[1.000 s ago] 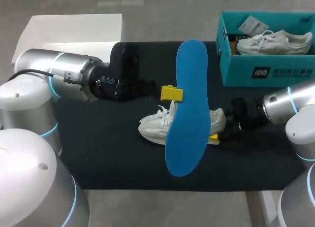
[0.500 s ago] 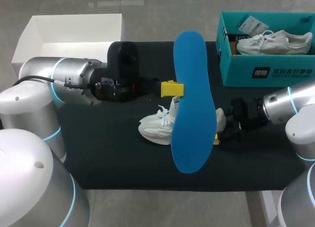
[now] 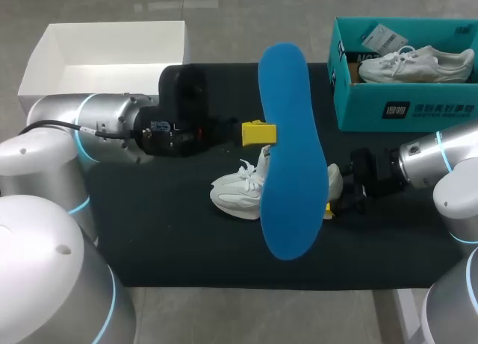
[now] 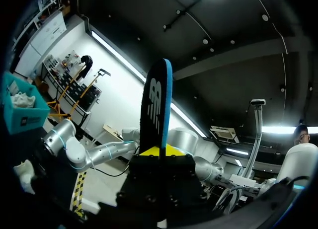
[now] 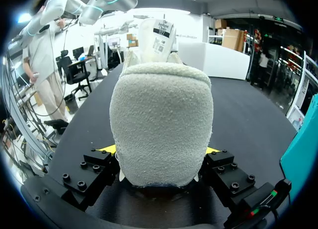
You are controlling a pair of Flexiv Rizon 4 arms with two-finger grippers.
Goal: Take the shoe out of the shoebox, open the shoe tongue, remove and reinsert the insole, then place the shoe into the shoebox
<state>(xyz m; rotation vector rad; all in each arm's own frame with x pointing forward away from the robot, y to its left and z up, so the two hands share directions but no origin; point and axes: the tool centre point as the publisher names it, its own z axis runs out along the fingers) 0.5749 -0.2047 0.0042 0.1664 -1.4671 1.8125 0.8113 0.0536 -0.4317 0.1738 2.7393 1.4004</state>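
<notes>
The white shoe point(image 3: 233, 195) lies on its sole near the middle of the black-topped bench point(image 3: 172, 232), toe toward the left arm. Its heel is gripped by the right claw point(image 3: 334, 202), whose fingers are pressed against it from both sides. The blue insole point(image 3: 287, 157) is out of the shoe and is held in the air above it, clamped at one long edge by the left claw point(image 3: 259, 133).

The teal shoebox point(image 3: 407, 105) stands open at the far right of the bench, well apart from the shoe. A second white shoe point(image 3: 418, 64) and a paper tag point(image 3: 385, 38) are seen inside it. An open white box point(image 3: 104, 57) stands at the far left corner.

In the head view the middle of the shoe is hidden by the insole, so only the laced toe and part of the heel can be seen. The insole point(image 4: 155, 105) is shown from its dark, printed side in the left wrist view, rising straight out from between the yellow tips of the left claw point(image 4: 159, 150), with the shoebox point(image 4: 22, 117) off to one side. The heel point(image 5: 161, 114) is shown in the right wrist view filling the gap of the right claw point(image 5: 160, 157), with the tongue standing upright beyond it.
</notes>
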